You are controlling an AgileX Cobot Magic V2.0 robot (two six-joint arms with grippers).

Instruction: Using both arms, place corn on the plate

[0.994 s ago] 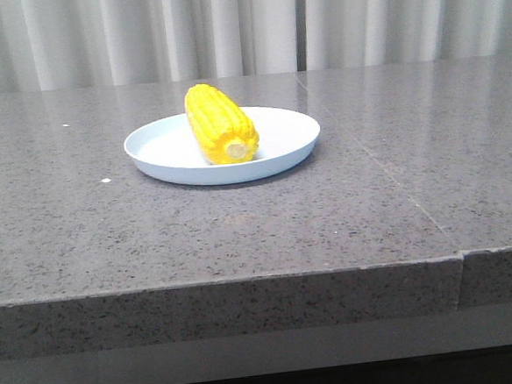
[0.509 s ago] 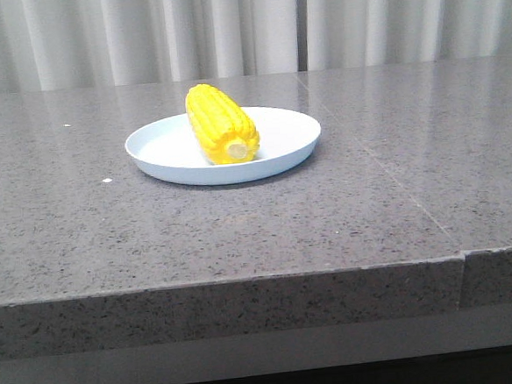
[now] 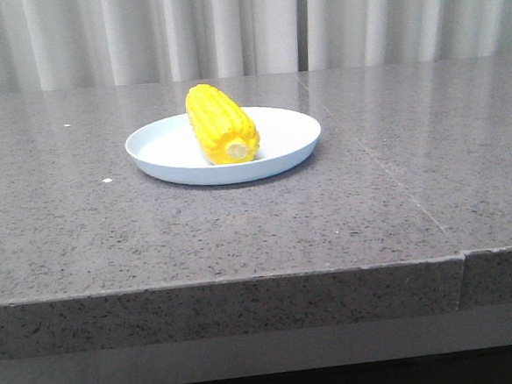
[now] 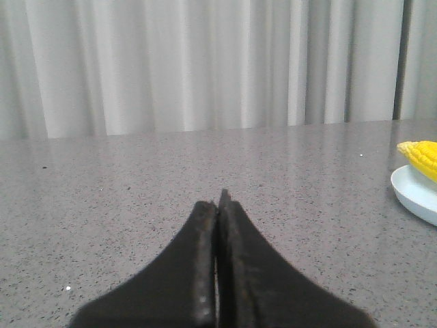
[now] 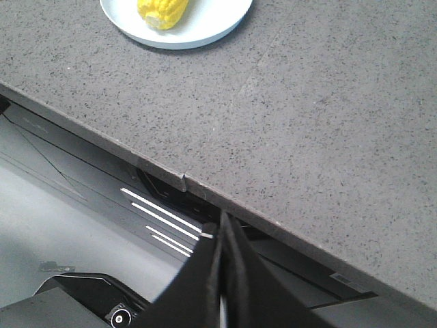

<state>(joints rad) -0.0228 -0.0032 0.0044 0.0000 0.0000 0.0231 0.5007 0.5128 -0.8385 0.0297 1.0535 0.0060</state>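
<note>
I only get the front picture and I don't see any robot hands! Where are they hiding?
Observer: The left gripper is shut, empty, high over the table, with the corn off to its side.
Operator: And the other hand?
Observer: The right gripper is shut too, pulled back past the table's front edge.
Operator: What's under it?
Observer: Dark robot base parts with white stripes, below the table edge.
Operator: Does it see the plate?
Observer: Yes, the plate with the corn on it is far ahead.
</note>
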